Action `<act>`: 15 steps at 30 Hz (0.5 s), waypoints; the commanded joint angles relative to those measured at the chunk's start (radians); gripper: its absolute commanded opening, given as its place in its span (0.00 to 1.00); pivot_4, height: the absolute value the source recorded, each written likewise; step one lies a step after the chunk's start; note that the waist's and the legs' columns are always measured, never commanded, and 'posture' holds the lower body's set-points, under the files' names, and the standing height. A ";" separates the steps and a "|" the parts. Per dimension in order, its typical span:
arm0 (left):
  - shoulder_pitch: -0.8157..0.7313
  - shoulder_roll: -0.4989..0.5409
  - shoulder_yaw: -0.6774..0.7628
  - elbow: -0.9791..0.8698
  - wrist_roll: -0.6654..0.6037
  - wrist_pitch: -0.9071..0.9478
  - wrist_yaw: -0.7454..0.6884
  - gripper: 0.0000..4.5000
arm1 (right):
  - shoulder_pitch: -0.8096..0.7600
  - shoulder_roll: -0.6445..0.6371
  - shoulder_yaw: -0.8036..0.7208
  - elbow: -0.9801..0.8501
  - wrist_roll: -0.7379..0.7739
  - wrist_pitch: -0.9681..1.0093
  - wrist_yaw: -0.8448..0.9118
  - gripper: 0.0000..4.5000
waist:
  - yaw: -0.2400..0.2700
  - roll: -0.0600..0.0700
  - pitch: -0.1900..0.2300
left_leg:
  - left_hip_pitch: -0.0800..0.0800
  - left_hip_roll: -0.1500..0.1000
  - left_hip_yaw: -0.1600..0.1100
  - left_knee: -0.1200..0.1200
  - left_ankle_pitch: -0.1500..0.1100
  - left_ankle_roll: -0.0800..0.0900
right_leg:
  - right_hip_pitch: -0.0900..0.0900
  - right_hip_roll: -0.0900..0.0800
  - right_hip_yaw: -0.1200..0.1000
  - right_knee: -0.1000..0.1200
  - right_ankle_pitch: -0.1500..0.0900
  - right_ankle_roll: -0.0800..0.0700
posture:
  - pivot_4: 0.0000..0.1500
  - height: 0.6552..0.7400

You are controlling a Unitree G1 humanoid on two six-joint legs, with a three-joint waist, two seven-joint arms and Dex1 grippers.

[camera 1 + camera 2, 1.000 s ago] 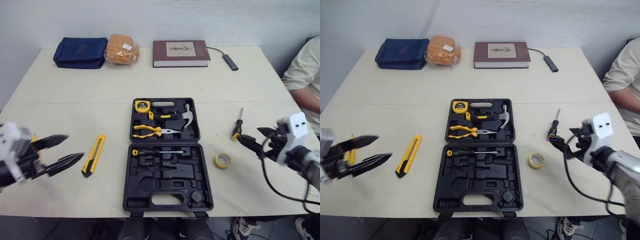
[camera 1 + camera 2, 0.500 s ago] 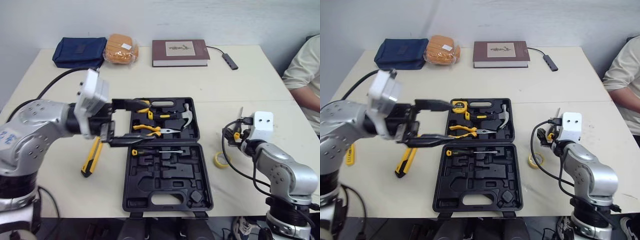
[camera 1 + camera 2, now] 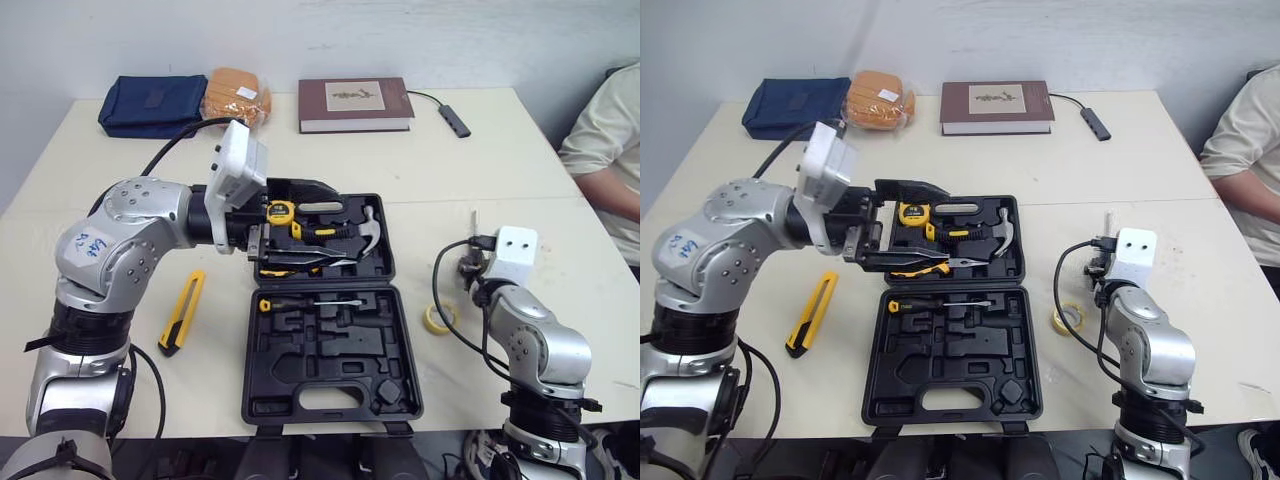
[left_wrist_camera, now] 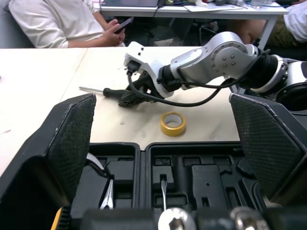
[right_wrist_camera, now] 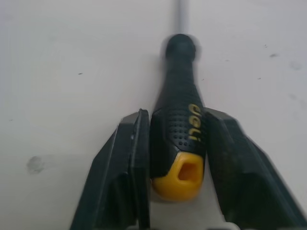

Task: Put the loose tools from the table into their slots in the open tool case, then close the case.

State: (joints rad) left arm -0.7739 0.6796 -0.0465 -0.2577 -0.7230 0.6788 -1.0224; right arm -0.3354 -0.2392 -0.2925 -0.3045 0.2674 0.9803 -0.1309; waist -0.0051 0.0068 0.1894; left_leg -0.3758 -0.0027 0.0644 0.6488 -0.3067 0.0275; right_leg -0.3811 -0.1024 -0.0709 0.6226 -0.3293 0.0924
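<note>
The left gripper, fingers spread wide, is hanging over the far half of the tool case and blocking the way down to the tools stowed there, while the case's near half is lying open from above, with only a stowed screwdriver along its far edge. Left of the case, a utility knife is lying with bare table in between. Right of the case, a tape roll is sitting just beside it, and past that the right gripper is crowding the spot, closing on the loose screwdriver.
</note>
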 commanded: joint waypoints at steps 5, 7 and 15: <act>0.011 0.012 0.018 0.001 0.029 -0.011 -0.021 1.00 | 0.014 -0.099 0.008 -0.114 0.073 -0.037 0.202 0.23 | 0.000 0.000 0.000 | 0.000 0.000 0.000 0.000 0.000 0.000 | 0.000 0.000 0.000 0.000 0.000 0.000 | 1.00 1.00; 0.058 0.047 0.034 -0.028 0.018 0.006 -0.042 1.00 | 0.011 -0.163 0.019 -0.138 0.129 -0.053 0.324 0.23 | -0.001 0.000 0.000 | 0.000 0.000 0.001 0.000 0.000 0.000 | -0.001 0.000 0.001 0.000 0.000 0.000 | 1.00 1.00; 0.416 0.286 0.126 -0.151 0.079 -0.068 -0.168 1.00 | 0.022 -0.486 0.129 -0.193 0.375 -0.139 0.964 0.23 | -0.022 -0.003 0.001 | 0.001 0.002 -0.001 -0.001 -0.001 0.000 | -0.002 0.002 0.004 0.000 0.000 0.000 | 1.00 1.00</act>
State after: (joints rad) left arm -0.3919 0.9331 0.0360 -0.3604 -0.6763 0.6654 -1.1616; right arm -0.3149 -0.6959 -0.1944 -0.4609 0.5966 0.8908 0.7074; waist -0.0267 0.0041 0.1907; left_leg -0.3746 -0.0006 0.0634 0.6479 -0.3076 0.0277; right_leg -0.3824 -0.1002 -0.0667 0.6225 -0.3295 0.0919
